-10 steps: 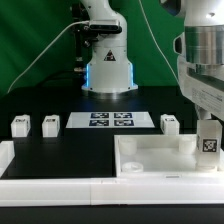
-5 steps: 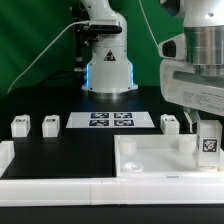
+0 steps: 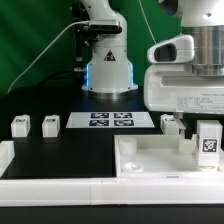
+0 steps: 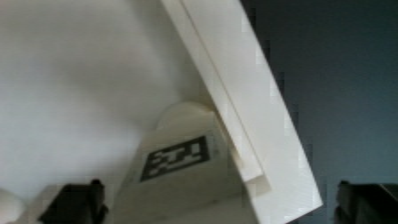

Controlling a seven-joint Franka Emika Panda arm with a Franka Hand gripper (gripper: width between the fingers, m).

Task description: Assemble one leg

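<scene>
One leg, a small white block with a black-and-white tag, stands upright in the near right corner of the large white tray-like part. My gripper hangs just above and beside it, close to the camera. In the wrist view the same leg shows with its tag, against the tray's raised rim. My gripper is open, with a dark fingertip far out on either side and neither touching the leg. Three more legs stand on the table: two on the exterior view's left, one behind the tray.
The marker board lies flat at mid-table in front of the robot's base. A white border strip runs along the table's near edge and up its left side. A green backdrop stands behind.
My hand has turned and swung toward the exterior view's left, showing more of its broad white body. The leg in the tray's corner has stayed put.
</scene>
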